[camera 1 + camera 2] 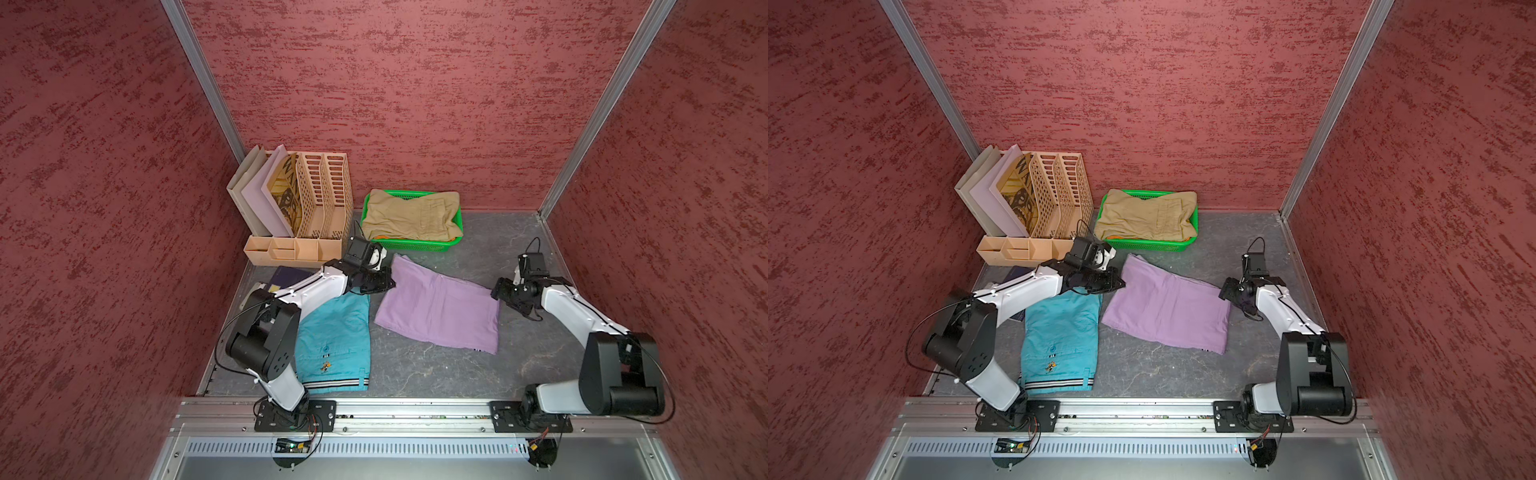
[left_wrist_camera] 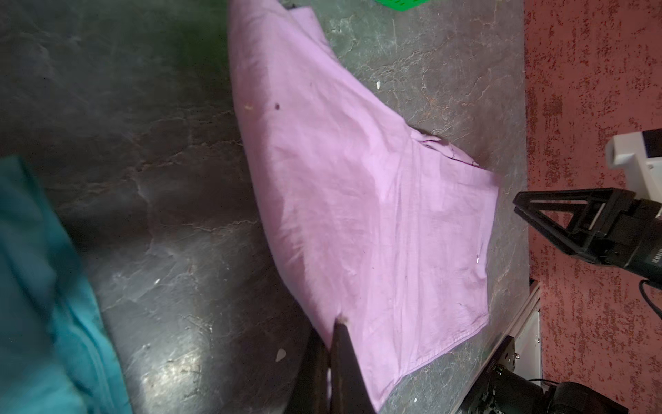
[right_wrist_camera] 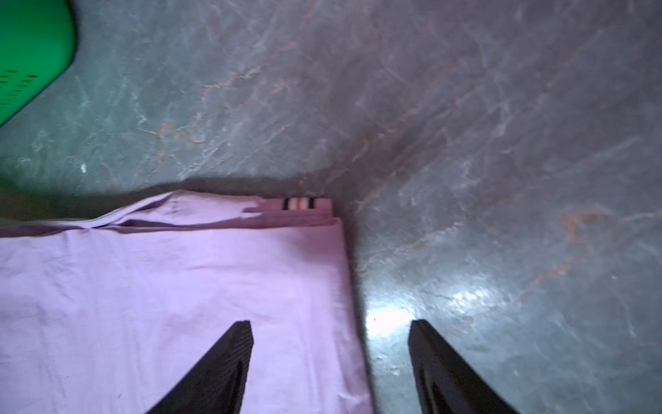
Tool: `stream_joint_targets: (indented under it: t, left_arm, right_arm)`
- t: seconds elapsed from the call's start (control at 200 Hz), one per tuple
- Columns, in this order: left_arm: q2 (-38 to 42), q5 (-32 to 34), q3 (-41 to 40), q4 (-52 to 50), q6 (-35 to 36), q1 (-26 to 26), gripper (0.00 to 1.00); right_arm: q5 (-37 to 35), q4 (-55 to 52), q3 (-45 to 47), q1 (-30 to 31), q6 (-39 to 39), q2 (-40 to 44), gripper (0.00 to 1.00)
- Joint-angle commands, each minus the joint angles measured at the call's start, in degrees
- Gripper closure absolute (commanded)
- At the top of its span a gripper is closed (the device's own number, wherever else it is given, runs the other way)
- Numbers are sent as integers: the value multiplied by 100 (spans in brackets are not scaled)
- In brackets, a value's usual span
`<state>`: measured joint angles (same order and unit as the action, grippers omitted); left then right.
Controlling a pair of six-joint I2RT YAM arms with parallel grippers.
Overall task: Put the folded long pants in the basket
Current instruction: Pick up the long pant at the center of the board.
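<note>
The lilac folded pants lie mid-table. My left gripper is shut on their left edge, with cloth pinched between the jaws. My right gripper stands open over their right edge, one finger above the lilac pants and the other above bare table. The teal pants with a striped waistband lie flat at front left, partly under the left arm. The green basket at the back holds the khaki pants, with a sliver of orange beneath them.
A peach file rack with folders stands at the back left, close to the basket. A dark book lies under the left arm. Red walls close in the table on three sides.
</note>
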<state>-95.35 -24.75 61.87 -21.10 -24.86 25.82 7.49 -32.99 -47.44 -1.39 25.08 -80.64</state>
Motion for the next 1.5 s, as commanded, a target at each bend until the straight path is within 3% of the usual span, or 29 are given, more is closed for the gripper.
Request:
stream_joint_targets:
  t: [0.0, 0.215, 0.516, 0.836, 1.012, 1.182, 1.498]
  left_arm:
    - [-177, 189, -93, -298, 7, -7, 100]
    - [-409, 269, -66, -281, 93, -16, 100]
    - [-476, 287, -35, -321, 164, -58, 100]
    - [-524, 282, -56, -308, 192, -77, 100]
    - [-546, 254, -55, -296, 183, -95, 100]
    - [-417, 166, -43, -319, 175, -95, 100]
    - [402, -163, -28, -705, 95, -34, 100]
  right_arm:
    - [172, -104, 194, -2, 203, -48, 25]
    - [1484, 505, 864, 76, 497, -367, 28]
    - [1611, 471, 929, 289, 449, -585, 37]
    - [1608, 246, 513, 391, 116, -978, 71]
    - [1668, 312, 379, 401, 26, -1115, 100]
    - [1783, 408, 359, 402, 47, -1054, 100]
    - [1595, -214, 347, 401, -47, 83, 100]
